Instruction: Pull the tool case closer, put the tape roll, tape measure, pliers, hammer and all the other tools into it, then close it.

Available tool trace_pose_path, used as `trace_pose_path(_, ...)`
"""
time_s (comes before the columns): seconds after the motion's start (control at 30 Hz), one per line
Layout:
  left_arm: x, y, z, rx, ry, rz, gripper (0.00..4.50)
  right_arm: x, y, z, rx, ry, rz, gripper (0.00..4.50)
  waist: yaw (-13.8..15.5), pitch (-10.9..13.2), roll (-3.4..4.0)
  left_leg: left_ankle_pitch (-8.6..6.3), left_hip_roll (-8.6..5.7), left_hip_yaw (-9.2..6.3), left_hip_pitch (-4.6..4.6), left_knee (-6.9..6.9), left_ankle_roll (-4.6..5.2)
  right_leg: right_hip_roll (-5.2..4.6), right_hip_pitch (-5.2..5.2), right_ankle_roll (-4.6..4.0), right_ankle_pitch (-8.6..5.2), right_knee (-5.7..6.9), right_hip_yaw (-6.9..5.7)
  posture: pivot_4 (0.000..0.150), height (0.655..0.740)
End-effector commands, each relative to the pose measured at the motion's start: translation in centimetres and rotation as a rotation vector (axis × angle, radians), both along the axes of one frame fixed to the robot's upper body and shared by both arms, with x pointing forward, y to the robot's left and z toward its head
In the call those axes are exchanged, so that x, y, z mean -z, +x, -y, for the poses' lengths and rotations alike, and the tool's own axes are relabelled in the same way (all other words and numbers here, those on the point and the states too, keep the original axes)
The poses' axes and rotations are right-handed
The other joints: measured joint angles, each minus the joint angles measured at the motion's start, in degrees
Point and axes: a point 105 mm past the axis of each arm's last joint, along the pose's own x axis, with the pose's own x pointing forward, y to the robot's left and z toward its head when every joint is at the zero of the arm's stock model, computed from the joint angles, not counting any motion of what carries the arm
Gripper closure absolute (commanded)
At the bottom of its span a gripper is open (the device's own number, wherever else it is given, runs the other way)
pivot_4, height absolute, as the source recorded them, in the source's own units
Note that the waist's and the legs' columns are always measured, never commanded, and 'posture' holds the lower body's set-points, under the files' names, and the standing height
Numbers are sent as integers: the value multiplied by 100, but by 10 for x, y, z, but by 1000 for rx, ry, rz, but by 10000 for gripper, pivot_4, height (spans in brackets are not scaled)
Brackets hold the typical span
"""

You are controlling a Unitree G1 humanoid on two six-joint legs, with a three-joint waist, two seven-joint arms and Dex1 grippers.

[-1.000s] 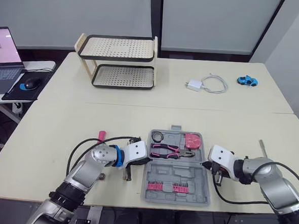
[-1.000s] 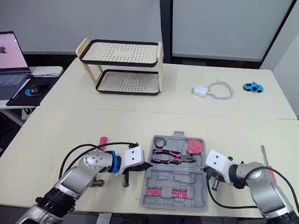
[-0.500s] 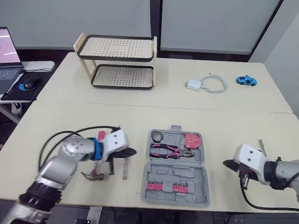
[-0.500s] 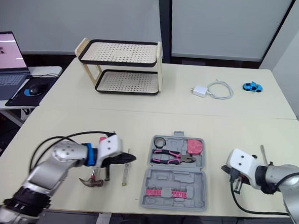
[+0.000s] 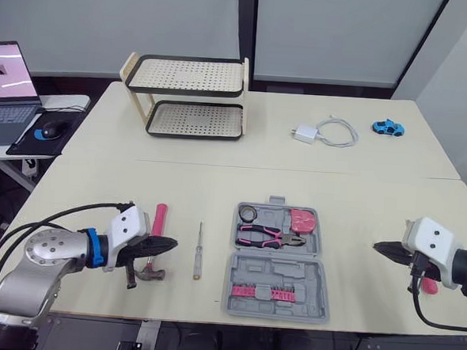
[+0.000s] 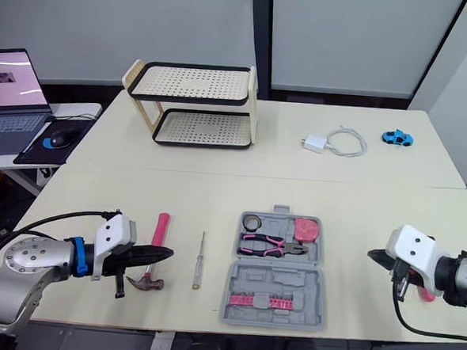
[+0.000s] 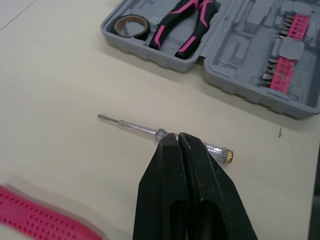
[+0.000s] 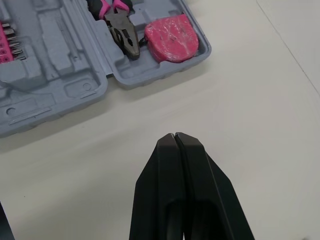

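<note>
The grey tool case point(image 5: 275, 265) lies open near the table's front edge. In it are the tape roll point(image 5: 247, 214), the pink-handled pliers point(image 5: 268, 237), the pink tape measure point(image 5: 300, 220) and a pink bit strip point(image 5: 260, 292). Left of the case a thin screwdriver point(image 5: 198, 250) lies on the table. Further left is the pink-handled hammer point(image 5: 158, 224); my left gripper point(image 5: 170, 243) is shut and empty over its head, pointing at the screwdriver point(image 7: 150, 131). My right gripper point(image 5: 377, 246) is shut and empty, well right of the case. A pink tool handle point(image 5: 429, 284) peeks out under that arm.
A two-tier perforated rack point(image 5: 187, 97) stands at the back left. A white charger with cable point(image 5: 323, 131) and a blue toy car point(image 5: 387, 127) lie at the back right. A laptop point(image 5: 5, 82) sits on a side table at the left.
Both grippers have drawn away from the case's sides, the left one leftward and the right one rightward. The hammer and screwdriver now lie uncovered. The case has stayed put.
</note>
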Motion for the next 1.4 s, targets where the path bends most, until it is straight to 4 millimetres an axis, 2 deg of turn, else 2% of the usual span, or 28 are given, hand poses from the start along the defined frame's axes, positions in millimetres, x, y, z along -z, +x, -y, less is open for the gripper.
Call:
trace_pose_path(0.03,3,-6,15,67,-14,8,44648,0,-2,-13,-61,3,-3,45000,-1,0,0,0,0,0,0,0,0,0,-1,0,0,0,-1,1500,7400)
trace_pose_path(0.2,22,-1,31,116,17,-6,44648,18,4,-30,-92,12,-26,45000,-1,0,0,0,0,0,1,0,0,1,0,0,0,2,-1,1500,7400)
trace_pose_path(0.5,53,23,69,163,91,14,44648,54,20,-45,-115,-30,-64,45000,-2,0,-1,2,-5,-2,0,2,-3,2,-3,0,0,3,-2,1500,7400)
trace_pose_path(0.73,54,38,88,176,108,52,44648,67,24,-51,-121,-35,-91,45000,-2,0,-2,4,-5,-4,0,3,-6,3,-3,0,0,4,-3,1500,7400)
trace_pose_path(1.03,56,42,94,185,125,55,44648,77,29,-60,-123,-26,-99,45000,-12,0,-1,12,-5,-6,0,3,-21,3,-4,0,0,5,-3,1500,7400)
trace_pose_path(1.4,61,48,106,202,136,83,44648,80,38,-73,-143,-4,-88,45000,-11,0,-1,13,-6,-6,0,4,-23,4,-6,0,0,6,-2,1500,7400)
